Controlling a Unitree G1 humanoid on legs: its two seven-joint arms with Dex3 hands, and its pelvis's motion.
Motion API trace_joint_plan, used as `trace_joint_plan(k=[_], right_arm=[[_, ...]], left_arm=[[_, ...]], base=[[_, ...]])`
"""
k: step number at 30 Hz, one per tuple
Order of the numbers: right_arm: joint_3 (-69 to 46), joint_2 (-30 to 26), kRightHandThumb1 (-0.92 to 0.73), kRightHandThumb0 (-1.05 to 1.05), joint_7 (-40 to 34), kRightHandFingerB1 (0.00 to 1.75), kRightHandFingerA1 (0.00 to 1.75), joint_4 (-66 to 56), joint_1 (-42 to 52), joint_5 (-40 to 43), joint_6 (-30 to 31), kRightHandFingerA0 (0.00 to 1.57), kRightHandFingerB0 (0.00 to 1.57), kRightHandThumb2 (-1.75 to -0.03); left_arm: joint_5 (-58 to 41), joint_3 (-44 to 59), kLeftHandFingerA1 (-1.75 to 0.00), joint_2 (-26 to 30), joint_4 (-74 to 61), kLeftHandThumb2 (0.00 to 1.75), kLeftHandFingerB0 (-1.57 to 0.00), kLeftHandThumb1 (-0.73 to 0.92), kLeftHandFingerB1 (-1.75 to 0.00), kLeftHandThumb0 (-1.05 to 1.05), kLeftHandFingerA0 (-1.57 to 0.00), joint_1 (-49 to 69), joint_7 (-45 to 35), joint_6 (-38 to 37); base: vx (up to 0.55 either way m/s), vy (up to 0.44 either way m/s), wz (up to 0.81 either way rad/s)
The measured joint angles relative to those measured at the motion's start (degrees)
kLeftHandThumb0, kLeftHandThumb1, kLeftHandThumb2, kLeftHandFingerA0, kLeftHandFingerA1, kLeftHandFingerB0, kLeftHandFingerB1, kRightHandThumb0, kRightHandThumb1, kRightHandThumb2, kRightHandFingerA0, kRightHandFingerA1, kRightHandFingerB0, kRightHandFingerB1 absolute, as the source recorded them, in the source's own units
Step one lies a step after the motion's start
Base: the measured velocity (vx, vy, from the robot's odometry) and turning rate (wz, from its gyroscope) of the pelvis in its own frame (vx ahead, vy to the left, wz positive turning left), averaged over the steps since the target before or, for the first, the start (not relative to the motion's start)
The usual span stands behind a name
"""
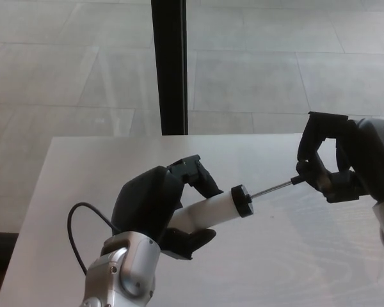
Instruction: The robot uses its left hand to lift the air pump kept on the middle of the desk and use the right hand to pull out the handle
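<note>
White plastic forms the barrel of the air pump (pixel 208 212), which is held clear of the desk (pixel 269 256), tilted so that its black end cap (pixel 242 200) points up and away from the barrel. From the cap a thin metal rod (pixel 272 189) is drawn out, running upward to the handle (pixel 297 180), of which only a small dark tip can be made out; its shape is largely hidden.

The barrel is gripped by the left hand (pixel 157 208), whose fingers (pixel 195 178) are wrapped over the top of the tube while the thumb is curled beneath it. The handle end of the rod is pinched by the right hand (pixel 336 163), which is seen on the far side of the cap from the left hand; its fingers (pixel 313 176) appear to be closed tightly on the handle, though the contact itself is partly hidden.

A thin black hose (pixel 83 220) is looped behind the left hand, on the side away from the cap. Below the left hand a silver wrist and forearm (pixel 125 275) are seen. The pale, wood-grained desk lies beneath the pump. Beyond the desk, past the pump, a black upright post (pixel 169 64) is seen against a grey tiled floor (pixel 275 57).
</note>
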Motion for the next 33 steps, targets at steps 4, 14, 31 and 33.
trace_joint_plan(k=[4,14,31,33], right_arm=[[-0.63,-0.23,-0.43,-0.21,0.06,1.54,1.75,-0.17,0.00,0.35,-0.12,0.99,0.82,-1.25],[-1.38,-0.91,-0.44,-0.27,0.37,1.26,1.43,-0.35,0.00,1.10,-0.18,1.27,0.99,-1.18],[-1.46,-0.93,-0.42,-0.20,0.37,1.52,1.75,-0.28,0.00,1.24,-0.69,0.98,0.81,-1.27],[-1.46,-0.93,-0.44,-0.27,0.36,1.26,1.45,-0.28,0.00,1.25,-0.70,1.27,0.97,-1.19]], left_arm=[[-0.04,0.54,-1.75,0.04,-0.58,1.08,-0.68,0.55,-1.63,-0.14,-0.81,0.85,-0.32,0.08],[-0.13,1.88,-1.75,1.30,-1.90,1.00,-0.68,0.58,-1.60,-0.15,-0.79,2.84,-1.92,0.62],[-0.17,3.59,-1.75,4.04,-3.31,0.95,-0.64,0.60,-1.63,-0.19,-0.80,5.38,-2.51,0.88],[-0.20,3.88,-1.75,4.08,-3.32,0.91,-0.66,0.65,-1.55,-0.18,-0.77,5.65,-2.54,0.91]], base=[[0.00,0.000,0.00],[0.00,0.000,0.00],[0.00,0.000,0.00],[0.00,0.000,0.00]])
